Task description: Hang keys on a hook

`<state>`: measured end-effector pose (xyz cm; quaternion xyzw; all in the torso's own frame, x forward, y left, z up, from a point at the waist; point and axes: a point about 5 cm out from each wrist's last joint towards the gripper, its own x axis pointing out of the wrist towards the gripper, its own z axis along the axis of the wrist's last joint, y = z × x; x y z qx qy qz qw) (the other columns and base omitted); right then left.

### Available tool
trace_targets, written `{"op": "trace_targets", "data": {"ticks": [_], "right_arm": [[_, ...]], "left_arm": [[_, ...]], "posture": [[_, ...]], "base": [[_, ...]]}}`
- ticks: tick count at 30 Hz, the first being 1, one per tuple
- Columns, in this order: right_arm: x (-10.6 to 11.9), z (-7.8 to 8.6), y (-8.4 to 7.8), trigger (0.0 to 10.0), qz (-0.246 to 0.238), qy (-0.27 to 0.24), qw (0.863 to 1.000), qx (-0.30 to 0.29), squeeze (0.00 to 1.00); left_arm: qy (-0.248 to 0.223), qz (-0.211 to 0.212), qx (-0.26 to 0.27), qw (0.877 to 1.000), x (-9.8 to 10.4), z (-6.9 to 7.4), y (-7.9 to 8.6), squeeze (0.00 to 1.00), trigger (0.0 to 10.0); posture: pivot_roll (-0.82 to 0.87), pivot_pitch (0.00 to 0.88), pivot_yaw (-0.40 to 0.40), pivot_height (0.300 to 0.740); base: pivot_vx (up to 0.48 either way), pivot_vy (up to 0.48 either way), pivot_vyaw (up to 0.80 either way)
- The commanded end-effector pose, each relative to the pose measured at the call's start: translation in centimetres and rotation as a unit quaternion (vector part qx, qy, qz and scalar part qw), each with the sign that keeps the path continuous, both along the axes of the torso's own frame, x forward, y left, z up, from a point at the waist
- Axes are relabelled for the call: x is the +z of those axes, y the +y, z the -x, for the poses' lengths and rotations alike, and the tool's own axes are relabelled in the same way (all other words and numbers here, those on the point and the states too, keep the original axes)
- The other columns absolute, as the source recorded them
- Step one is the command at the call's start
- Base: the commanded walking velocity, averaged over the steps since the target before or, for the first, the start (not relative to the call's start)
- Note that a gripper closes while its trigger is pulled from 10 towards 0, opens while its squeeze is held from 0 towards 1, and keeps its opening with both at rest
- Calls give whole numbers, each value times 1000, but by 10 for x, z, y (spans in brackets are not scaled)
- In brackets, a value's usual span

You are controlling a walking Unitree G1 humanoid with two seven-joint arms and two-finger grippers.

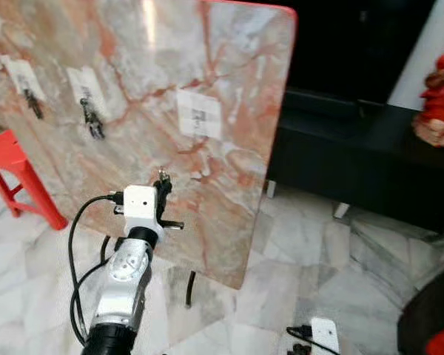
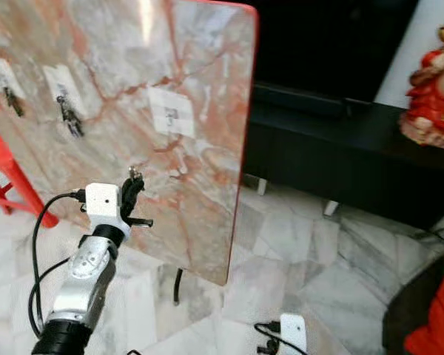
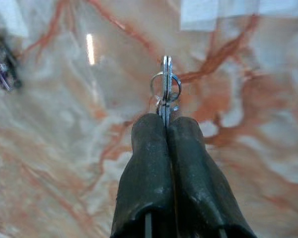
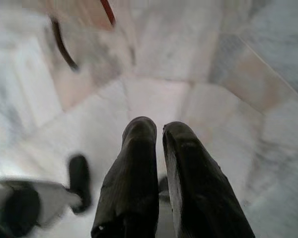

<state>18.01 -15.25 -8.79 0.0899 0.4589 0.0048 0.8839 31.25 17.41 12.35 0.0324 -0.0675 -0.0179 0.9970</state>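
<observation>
My left gripper (image 1: pixel 162 183) is raised in front of a pink marble board (image 1: pixel 229 96) and is shut on a key with a silver ring (image 3: pixel 165 87); the key sticks up past the fingertips, close to the board's face. A white label (image 1: pixel 199 114) is stuck on the board above and right of the key. Two other key bunches (image 1: pixel 93 118) hang on the board further left, under their own labels. My right gripper (image 4: pixel 159 134) hangs low over the floor, fingers nearly together with nothing between them.
A red stool (image 1: pixel 15 174) stands left of the board. A black low cabinet (image 1: pixel 355 159) runs along the right, with a red figurine (image 1: pixel 438 96) on it. The floor is white marble tile (image 1: pixel 318 251). A black cable (image 1: pixel 78 251) loops off my left arm.
</observation>
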Motion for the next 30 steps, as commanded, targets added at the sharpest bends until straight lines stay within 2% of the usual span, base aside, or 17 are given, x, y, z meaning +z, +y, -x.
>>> {"op": "trace_targets", "data": {"ticks": [1,8,22,30], "right_arm": [[-4,9,-10,10000,8,14,1000,-14,0],[-3,7,-10,10000,8,12,1000,-16,0],[-3,7,-12,10000,13,11,1000,-7,0],[-3,7,-12,10000,12,8,1000,-5,0]], "left_arm": [[-8,6,-24,1000,5,-2,-15,0,10000],[-11,0,-32,999,4,0,-17,0,10000],[-19,-12,-45,999,4,5,-23,0,10000],[-44,-14,-40,998,17,4,-20,0,10000]], "posture": [[13,0,-42,740],[12,0,-43,740],[12,0,-51,740],[14,0,-52,740]], "base": [[307,0,0],[295,0,0],[0,0,0],[0,0,0]]}}
